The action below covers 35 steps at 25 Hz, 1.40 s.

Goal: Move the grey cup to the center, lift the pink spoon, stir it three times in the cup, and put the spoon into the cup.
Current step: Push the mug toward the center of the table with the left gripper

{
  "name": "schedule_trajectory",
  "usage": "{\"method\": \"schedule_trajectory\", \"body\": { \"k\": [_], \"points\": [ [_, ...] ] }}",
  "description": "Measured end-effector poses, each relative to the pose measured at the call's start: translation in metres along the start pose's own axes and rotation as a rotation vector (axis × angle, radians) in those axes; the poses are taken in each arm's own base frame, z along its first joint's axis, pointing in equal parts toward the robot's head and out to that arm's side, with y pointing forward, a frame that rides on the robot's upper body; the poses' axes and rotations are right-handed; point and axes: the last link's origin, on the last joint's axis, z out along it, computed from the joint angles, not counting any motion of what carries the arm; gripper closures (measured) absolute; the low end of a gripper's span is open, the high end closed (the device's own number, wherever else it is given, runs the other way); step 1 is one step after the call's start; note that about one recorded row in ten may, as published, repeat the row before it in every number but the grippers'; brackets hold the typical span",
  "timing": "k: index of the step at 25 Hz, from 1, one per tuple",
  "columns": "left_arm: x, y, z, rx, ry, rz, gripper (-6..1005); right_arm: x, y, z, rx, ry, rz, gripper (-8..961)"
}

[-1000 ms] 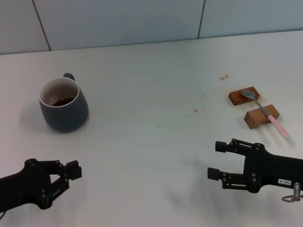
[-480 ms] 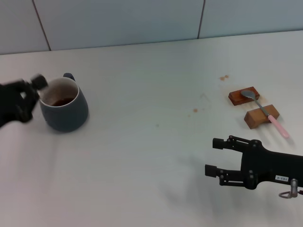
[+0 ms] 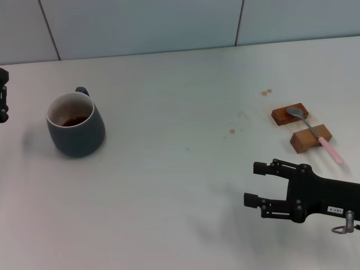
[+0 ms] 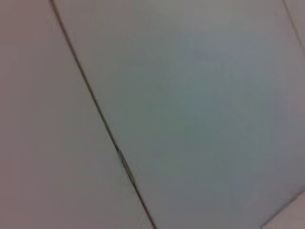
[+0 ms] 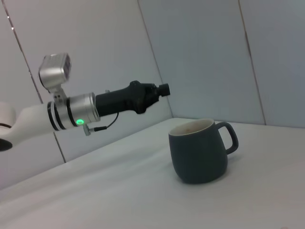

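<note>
Head view. My right pincer (image 3: 254, 183) hovers low over the white table (image 3: 180, 169) at about five o'clock of the scene; its two dark fingers (image 3: 264, 167) are spread apart with nothing between them, pointing toward nine o'clock. My left pincer (image 3: 3, 101) appears only as a dark sliver at the nine o'clock edge, raised and apart from everything on the table; whether it is spread or pressed together I cannot tell.

The grey cup (image 3: 75, 125) stands upright at about nine to ten o'clock of the table, just beside the left pincer's side of the scene, its small loop handle turned toward twelve o'clock. Its white inside shows a dark residue at the bottom.

The pink spoon (image 3: 315, 134) lies at about three o'clock, well apart from the cup. Its metal bowl rests on one wooden block (image 3: 289, 114) and its neck crosses a second wooden block (image 3: 310, 138); the pink handle projects beyond the second block toward four o'clock.

Right wrist view. The cup (image 5: 199, 150) stands alone on the table; my left arm (image 5: 105, 102) reaches out above and beyond it, not touching it.
</note>
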Motion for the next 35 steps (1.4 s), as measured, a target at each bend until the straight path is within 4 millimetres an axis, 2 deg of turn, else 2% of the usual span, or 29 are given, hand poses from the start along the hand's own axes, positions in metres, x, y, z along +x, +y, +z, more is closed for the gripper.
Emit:
{"method": "schedule_trajectory", "body": {
  "k": [6, 11, 24, 29, 31, 33, 35],
  "points": [
    [-0.018, 0.013, 0.008, 0.011, -0.107, 0.284, 1001, 0.000, 0.000, -0.001, 0.004, -0.003, 0.004, 133],
    [-0.028, 0.026, 0.011, -0.028, -0.167, 0.417, 1001, 0.001, 0.000, -0.002, 0.007, -0.004, 0.007, 134],
    [-0.028, 0.060, 0.019, -0.192, -0.143, 0.458, 1000, -0.001, -0.001, -0.002, 0.007, -0.002, 0.005, 135],
    [-0.028, 0.063, 0.020, -0.206, -0.138, 0.460, 1000, 0.000, -0.001, -0.002, 0.007, -0.002, 0.003, 136],
    [-0.022, 0.085, 0.028, -0.277, -0.104, 0.437, 1000, -0.001, -0.001, -0.002, 0.007, -0.002, 0.002, 136],
    [-0.022, 0.085, 0.028, -0.277, -0.104, 0.437, 1000, -0.001, -0.001, -0.002, 0.007, -0.001, 0.001, 136],
    [-0.017, 0.101, 0.033, -0.312, -0.074, 0.398, 1000, -0.001, -0.001, -0.002, 0.006, -0.001, 0.001, 136]
  ]
}}
